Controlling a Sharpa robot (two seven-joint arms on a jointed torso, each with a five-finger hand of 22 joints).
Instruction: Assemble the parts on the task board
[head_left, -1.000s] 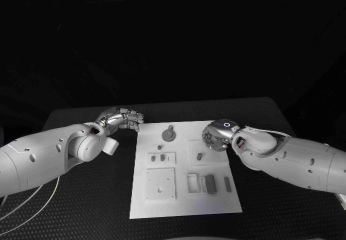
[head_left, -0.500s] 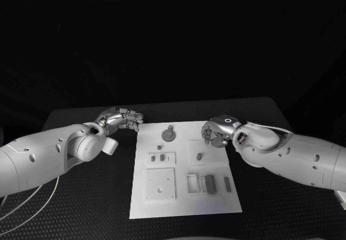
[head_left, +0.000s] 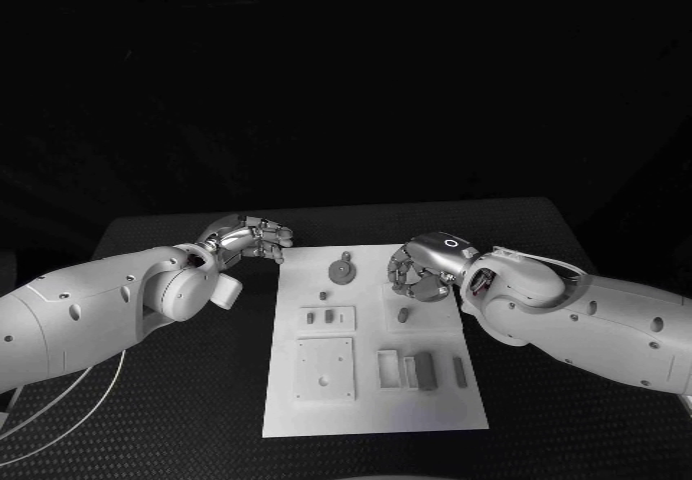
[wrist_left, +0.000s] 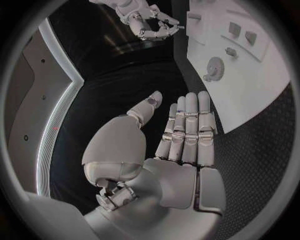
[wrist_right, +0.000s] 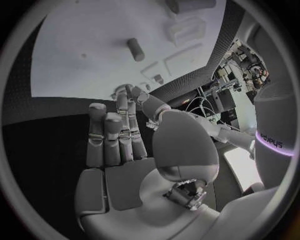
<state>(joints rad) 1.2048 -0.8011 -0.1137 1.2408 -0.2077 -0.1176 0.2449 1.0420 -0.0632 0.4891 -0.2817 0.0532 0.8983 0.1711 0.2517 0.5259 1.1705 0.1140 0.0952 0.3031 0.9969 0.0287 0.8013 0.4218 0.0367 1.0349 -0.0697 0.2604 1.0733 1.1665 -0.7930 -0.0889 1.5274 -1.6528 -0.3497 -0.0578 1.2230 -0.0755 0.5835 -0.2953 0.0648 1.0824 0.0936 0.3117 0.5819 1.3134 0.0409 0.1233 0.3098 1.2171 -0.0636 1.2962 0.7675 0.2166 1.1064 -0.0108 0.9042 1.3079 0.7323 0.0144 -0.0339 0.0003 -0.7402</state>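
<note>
Your right hand (head_left: 414, 270) is the one moving: over the last second it has been sliding inward from the board's right edge, and it is now hanging over the upper right part of the task board (head_left: 372, 400), just above the small upright part (head_left: 405, 314) in the raised square there. In the right wrist view its thumb and forefinger are bent together in a pinch, the palm bare, and you are carrying a small part between its fingertips. Your left hand (head_left: 254, 240) is staying where it was, off the board's upper left corner over the black table (head_left: 173, 400); in the left wrist view its fingers (wrist_left: 190, 130) are lying flat together with the thumb apart, and it is holding nothing. The other parts are resting as they were: the round disc part (head_left: 343, 270) near the top of the board, the long dark part (head_left: 420, 370) standing beside the open slot block, and the thin bar (head_left: 459, 371) lying next to it. Judging by this, you have picked up a small part but not yet seated it, though where the right hand is set to bring it I cannot tell.
</note>
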